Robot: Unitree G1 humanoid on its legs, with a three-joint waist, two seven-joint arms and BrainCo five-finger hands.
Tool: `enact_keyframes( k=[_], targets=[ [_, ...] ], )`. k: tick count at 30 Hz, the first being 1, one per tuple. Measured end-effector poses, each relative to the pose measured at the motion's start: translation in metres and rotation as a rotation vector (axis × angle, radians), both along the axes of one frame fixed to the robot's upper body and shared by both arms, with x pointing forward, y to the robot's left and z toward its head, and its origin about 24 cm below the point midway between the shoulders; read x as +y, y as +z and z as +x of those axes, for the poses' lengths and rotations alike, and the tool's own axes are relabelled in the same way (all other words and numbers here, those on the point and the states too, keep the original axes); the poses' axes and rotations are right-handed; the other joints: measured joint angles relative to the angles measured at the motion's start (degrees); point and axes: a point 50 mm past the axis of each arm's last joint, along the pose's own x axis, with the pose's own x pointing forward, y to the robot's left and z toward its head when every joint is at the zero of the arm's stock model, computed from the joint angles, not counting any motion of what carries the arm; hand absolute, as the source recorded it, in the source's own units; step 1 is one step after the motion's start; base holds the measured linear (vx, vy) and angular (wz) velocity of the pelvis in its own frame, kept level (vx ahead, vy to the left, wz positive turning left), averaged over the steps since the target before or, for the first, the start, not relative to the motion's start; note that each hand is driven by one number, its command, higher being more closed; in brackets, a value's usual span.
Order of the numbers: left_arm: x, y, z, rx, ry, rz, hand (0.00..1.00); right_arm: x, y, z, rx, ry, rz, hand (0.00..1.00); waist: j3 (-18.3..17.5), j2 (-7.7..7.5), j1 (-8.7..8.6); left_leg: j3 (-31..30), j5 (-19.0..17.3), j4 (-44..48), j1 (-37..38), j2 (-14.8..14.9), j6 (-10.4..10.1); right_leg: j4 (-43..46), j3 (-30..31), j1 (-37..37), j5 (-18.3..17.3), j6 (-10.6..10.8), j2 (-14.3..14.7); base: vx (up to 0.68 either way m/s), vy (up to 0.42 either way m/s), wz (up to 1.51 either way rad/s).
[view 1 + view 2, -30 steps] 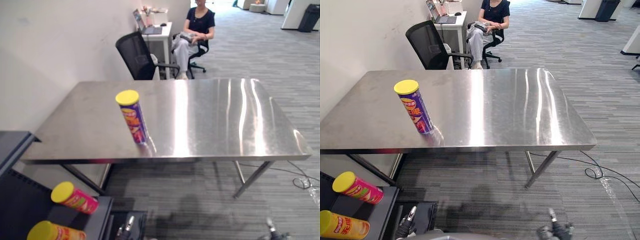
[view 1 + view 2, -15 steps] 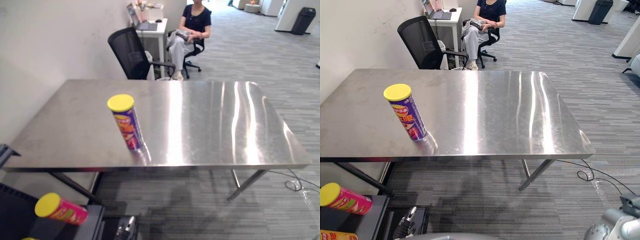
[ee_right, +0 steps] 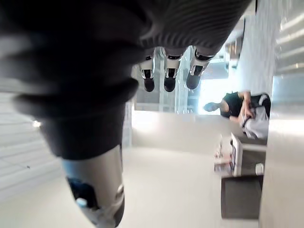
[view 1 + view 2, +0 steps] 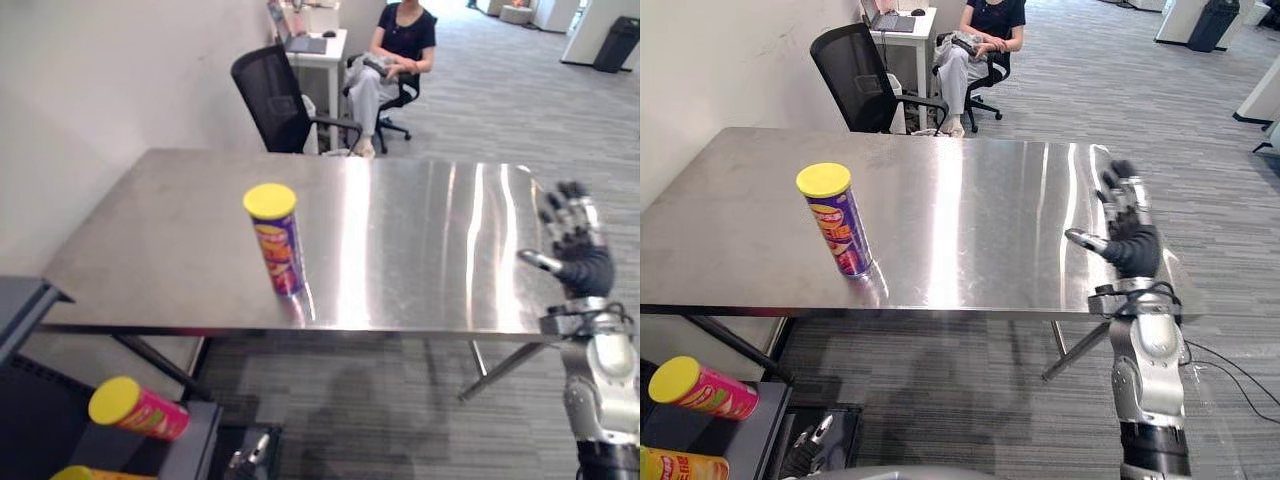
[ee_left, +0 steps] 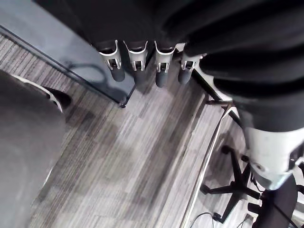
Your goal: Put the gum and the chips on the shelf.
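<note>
Purple chips can [image 4: 275,240], yellow lid, stood upright on bench [image 4: 430,230], left of middle, near front edge. Right hand [image 4: 1132,245] was up over bench's right end, fingers straight and spread, open, holding nothing, well apart from chips can. Left hand [image 5: 137,64] hung low over carpet [image 5: 118,156], fingers relaxed, empty. Dark shelf [image 4: 22,298] at robot's left; pink can [image 4: 137,408] and orange can [image 4: 682,467], both yellow-lidded, stood upright on lower level. Person [image 4: 395,50] sat beyond bench, beside black chair [image 4: 270,95].
</note>
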Motion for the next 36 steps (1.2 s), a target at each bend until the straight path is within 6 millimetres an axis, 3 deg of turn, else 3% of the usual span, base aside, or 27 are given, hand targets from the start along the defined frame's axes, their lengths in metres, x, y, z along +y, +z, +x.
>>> enact_keyframes(
  k=[3,7,14,24,31,36],
  targets=[
    [0.001,0.0,0.0,0.005,0.0,0.004,0.0,0.017,-0.003,0.01,0.027,0.109,-0.006,0.0,0.68,0.11,0.15,-1.2,0.48,-0.03,-0.33,-0.98,0.6,-0.03,-1.14,0.25,0.0,0.01,-0.81,-0.07,0.047,0.2],
    [0.003,0.001,0.002,-0.003,-0.001,0.014,0.0,0.042,-0.002,0.027,0.048,0.229,-0.022,0.0,2.73,0.76,2.2,-3.71,1.73,-0.33,-0.97,-2.46,0.9,-0.23,-3.37,0.62,-0.53,-0.5,-1.77,-0.11,0.028,0.23],
    [0.005,-0.004,-0.023,0.086,-0.013,0.034,0.0,0.072,-0.002,0.046,0.097,0.316,-0.046,0.0,4.0,0.89,4.62,-8.67,3.68,-0.56,-2.88,-3.27,0.65,-0.03,-7.28,0.85,-0.96,-0.81,-1.7,-0.07,-0.004,0.32],
    [0.002,-0.005,-0.024,0.095,-0.024,0.025,0.0,0.088,-0.008,0.074,0.186,0.259,-0.057,0.0,5.43,1.96,7.34,-13.81,4.21,1.0,-4.08,-4.42,1.0,-0.16,-11.14,2.6,-0.9,-0.2,-1.65,0.0,0.003,0.19],
    [0.0,-0.005,-0.024,0.094,-0.033,0.019,0.0,0.094,-0.002,0.083,0.181,0.23,-0.087,0.0,7.09,2.46,8.08,-15.36,4.14,1.86,-4.12,-4.53,0.77,0.07,-12.49,3.62,-1.44,-0.55,-1.43,-0.01,0.003,0.11],
    [-0.001,-0.005,-0.023,0.086,-0.044,0.007,0.0,0.092,-0.009,0.087,0.215,0.207,-0.108,0.0,7.32,2.63,9.02,-16.22,4.15,2.18,-4.13,-4.79,0.65,0.96,-13.18,3.75,-1.91,-0.34,-1.65,0.0,0.003,0.07]
  ],
)
